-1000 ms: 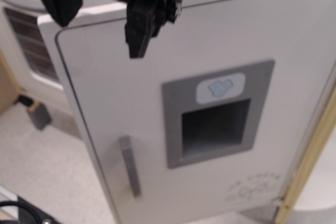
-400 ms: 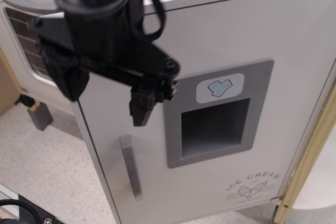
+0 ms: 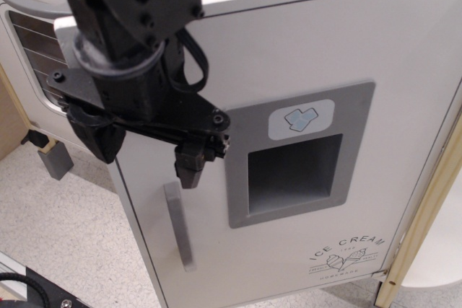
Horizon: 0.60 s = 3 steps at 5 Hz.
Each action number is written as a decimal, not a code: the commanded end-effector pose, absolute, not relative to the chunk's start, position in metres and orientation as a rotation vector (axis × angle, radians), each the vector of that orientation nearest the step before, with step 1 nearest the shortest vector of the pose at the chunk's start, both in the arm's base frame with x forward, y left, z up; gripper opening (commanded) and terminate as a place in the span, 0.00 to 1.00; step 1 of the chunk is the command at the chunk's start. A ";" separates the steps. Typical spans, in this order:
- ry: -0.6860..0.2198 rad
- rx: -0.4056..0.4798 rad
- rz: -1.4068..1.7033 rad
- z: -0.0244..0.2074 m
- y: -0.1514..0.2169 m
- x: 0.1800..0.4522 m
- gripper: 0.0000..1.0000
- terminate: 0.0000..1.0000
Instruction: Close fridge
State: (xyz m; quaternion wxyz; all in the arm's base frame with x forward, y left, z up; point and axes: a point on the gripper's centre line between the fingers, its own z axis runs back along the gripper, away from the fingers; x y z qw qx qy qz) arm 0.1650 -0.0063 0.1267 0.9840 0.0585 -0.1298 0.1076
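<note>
Over speckled pale floor (image 3: 65, 229), white fridge (image 3: 325, 48), black pincer (image 3: 189, 171)

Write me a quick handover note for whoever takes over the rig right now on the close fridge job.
Hand: empty, fingertips pointing down in front of the fridge door, just above the grey bar handle; open or shut cannot be told, and contact with the door is unclear.
Fridge: door is swung open toward the camera, hinged on the right by the wooden post; dispenser panel faces us.
Done: hand is positioned at the door's free-edge side.
Left: push the door shut, then withdraw.
</note>
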 end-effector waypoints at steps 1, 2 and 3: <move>-0.345 0.112 0.297 0.129 0.010 0.190 1.00 0.00; -0.378 0.112 0.317 0.123 0.019 0.207 1.00 0.00; -0.395 0.073 0.338 0.118 0.025 0.224 1.00 0.00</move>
